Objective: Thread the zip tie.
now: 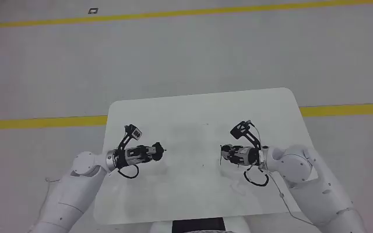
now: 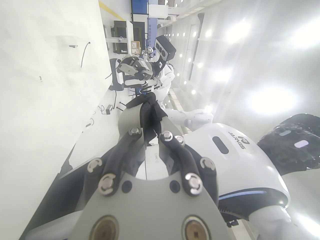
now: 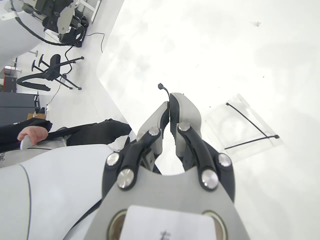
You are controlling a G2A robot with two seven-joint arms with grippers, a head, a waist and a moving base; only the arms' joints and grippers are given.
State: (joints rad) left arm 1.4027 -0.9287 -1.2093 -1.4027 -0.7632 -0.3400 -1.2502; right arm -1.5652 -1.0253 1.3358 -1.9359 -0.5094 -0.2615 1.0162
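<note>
My R claw (image 3: 170, 111) pinches a thin black zip tie (image 3: 163, 89), its small square head poking out. L claw (image 2: 147, 102) looks closed; can't tell on what.

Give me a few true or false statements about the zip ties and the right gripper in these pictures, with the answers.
The right gripper has its fingers shut on a zip tie. True.
The held zip tie is white. False: it is black.
Its head sticks out past the fingers. True.
It is the only zip tie on view. False: two spare zip ties lie at a clear bag on the white table.
</note>
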